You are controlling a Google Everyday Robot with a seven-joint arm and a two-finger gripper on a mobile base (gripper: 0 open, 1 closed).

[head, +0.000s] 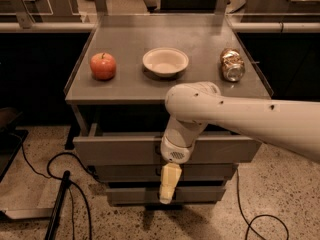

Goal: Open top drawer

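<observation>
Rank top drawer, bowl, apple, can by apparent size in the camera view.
1. top drawer
2. bowl
3. apple and can: look alike, unranked.
Gripper hangs before the lower drawers.

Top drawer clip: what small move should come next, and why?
Probably back the pale yellow claw away a little. The wide grey metal top drawer already stands forward of the two narrower grey drawers below, with a dark gap under the grey tabletop, so it looks partly open. The claw hangs pointing down below its front panel, before the lower drawers, not at handle height.
</observation>
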